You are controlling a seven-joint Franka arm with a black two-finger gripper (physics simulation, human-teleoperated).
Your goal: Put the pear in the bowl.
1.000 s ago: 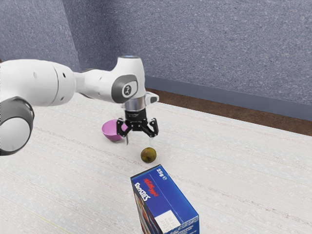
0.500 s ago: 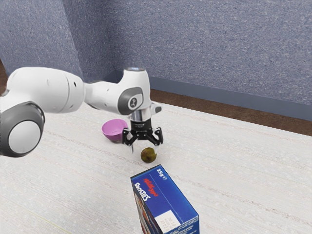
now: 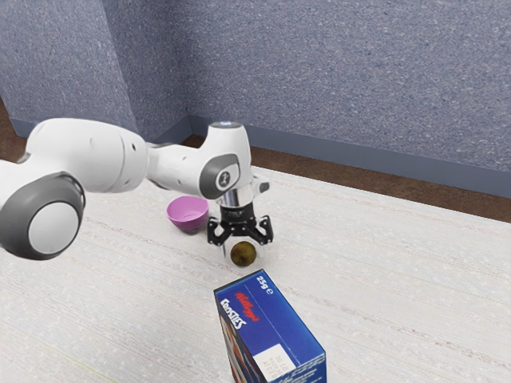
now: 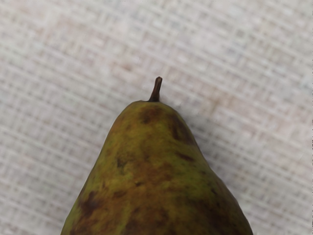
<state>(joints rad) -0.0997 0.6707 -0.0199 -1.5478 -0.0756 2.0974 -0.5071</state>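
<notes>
My gripper (image 3: 243, 254) is low over the table in the exterior view, its fingers open and standing on either side of the pear (image 3: 243, 254). The pear is brownish green and lies on the table. Seen from my hand, the pear (image 4: 156, 176) is large and close, its thin brown stem pointing away from its wide body. A pink bowl (image 3: 188, 214) stands on the table a short way behind the gripper, toward the exterior view's left, with no pear in it.
A blue cereal box (image 3: 275, 327) stands near the pear, at the exterior view's lower edge. The pale table (image 3: 383, 279) extends to the exterior view's right, and a grey-blue wall (image 3: 343, 80) rises beyond it.
My hand has come down and slightly toward the exterior view's right, from above the pear to around it. The pear, bowl and box have stayed where they were.
</notes>
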